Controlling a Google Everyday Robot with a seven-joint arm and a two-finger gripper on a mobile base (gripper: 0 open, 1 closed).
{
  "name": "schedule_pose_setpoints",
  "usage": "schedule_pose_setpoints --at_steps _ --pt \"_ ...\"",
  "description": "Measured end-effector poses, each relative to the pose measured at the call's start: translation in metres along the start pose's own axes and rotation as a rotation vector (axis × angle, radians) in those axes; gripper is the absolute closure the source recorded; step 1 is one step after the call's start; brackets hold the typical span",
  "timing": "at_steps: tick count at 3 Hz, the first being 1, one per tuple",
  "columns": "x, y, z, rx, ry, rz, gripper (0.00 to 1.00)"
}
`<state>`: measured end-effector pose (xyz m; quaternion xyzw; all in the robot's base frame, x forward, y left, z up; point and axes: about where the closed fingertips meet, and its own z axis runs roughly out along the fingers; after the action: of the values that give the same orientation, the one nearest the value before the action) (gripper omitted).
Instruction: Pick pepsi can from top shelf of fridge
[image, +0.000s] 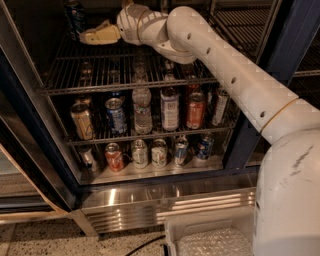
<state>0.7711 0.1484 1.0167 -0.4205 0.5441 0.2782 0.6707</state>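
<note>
Pale yellow and pointing left, the end effector (99, 36) hangs just above the top shelf (130, 85) of the fridge (150, 197), at the end of the white arm (225, 65) that slants in from the lower right. It is open; it grasps nothing that shows. The pepsi can (75, 17) stands upright at the back left of that top shelf, its top cut off by the picture's edge, just beside the tip of the end effector and slightly above it in the view; contact between them cannot be made out. On the rack below stand a gold can (81, 120), a blue can (116, 115), a clear water bottle (142, 107), a tall purple-labelled bottle (170, 107) and an orange-red can (195, 110). Lower down, a row of smaller cans sits on the stainless floor, a red one (114, 156) among them. A clear plastic bin (172, 235) sits in front of the fridge.
</note>
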Motion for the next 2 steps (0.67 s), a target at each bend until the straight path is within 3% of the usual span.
schedule_pose_setpoints --at_steps 2 --pt "0.003 -0.005 0.032 0.009 0.000 -0.008 0.00"
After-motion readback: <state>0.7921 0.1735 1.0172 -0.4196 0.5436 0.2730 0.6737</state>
